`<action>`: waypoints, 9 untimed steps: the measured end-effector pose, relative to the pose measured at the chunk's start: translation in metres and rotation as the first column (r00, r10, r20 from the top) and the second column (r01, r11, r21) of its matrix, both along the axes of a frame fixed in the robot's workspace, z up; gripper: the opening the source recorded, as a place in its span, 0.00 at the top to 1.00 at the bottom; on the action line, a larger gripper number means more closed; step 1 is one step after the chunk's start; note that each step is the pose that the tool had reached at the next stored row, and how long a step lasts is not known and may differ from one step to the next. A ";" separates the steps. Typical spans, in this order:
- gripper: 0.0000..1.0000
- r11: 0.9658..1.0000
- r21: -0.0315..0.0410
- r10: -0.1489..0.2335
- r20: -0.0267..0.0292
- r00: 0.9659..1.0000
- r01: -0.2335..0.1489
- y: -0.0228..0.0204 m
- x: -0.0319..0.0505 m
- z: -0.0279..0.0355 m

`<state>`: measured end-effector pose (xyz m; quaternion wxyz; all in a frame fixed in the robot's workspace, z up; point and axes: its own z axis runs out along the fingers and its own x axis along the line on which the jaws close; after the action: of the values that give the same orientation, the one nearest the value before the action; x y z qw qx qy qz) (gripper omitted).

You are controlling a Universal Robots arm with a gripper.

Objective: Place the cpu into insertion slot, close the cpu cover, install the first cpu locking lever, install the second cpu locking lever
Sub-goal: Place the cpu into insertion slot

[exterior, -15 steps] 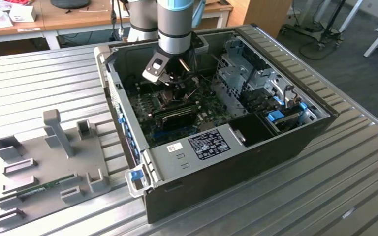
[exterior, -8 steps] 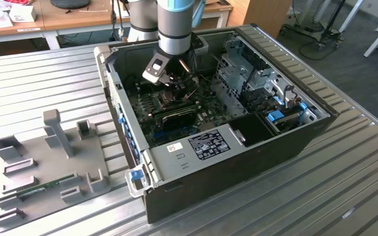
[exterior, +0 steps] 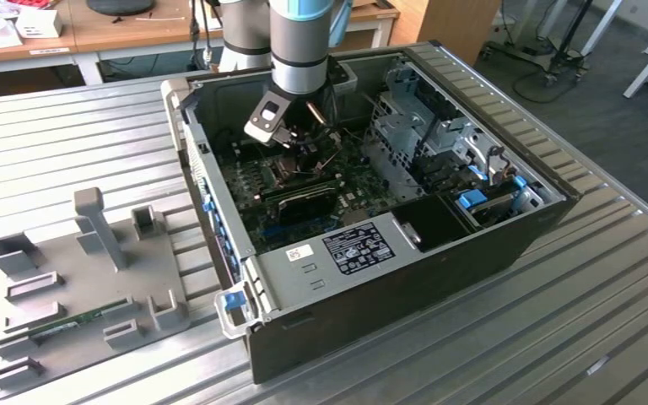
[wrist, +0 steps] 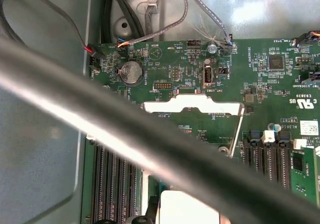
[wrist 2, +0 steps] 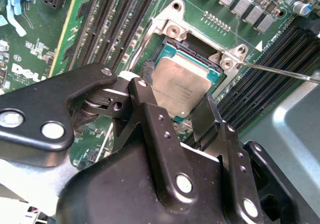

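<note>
Inside the computer case [exterior: 414, 295], tool [wrist 2: 177, 94]: clamped on the cpu [wrist 2: 182, 83] at two opposite edges.
Chip: at the insertion slot [wrist 2: 192, 47]; whether fully seated, unclear.
Lid: cpu cover [wrist: 190, 102] swung open.
Risk: letting go while misaligned could seat it crooked, damaging slot contacts.

Second wrist view: the black linkage [wrist 2: 160, 134] is covering the cpu [wrist 2: 182, 83] edge nearest the jaws and the insertion slot [wrist 2: 175, 46] rim beneath them. First wrist view: a blurred dark band [wrist: 150, 144] is crossing the green board [wrist: 190, 68] ahead of the jaws; the cpu [wrist: 187, 209] is being cut off by the picture's edge. Exterior view: the arm [exterior: 299, 51] is hiding the board area under the jaws.
</note>
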<state>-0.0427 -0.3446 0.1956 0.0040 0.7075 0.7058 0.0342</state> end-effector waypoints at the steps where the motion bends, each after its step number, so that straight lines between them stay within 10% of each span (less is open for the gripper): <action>1: 0.46 1.000 0.000 0.000 0.000 1.000 0.000 0.0001 0.0000 0.0000; 9: 0.46 1.000 0.008 -0.002 0.000 1.000 0.002 0.0002 -0.0001 -0.0006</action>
<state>-0.0428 -0.3444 0.1950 0.0012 0.7084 0.7049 0.0370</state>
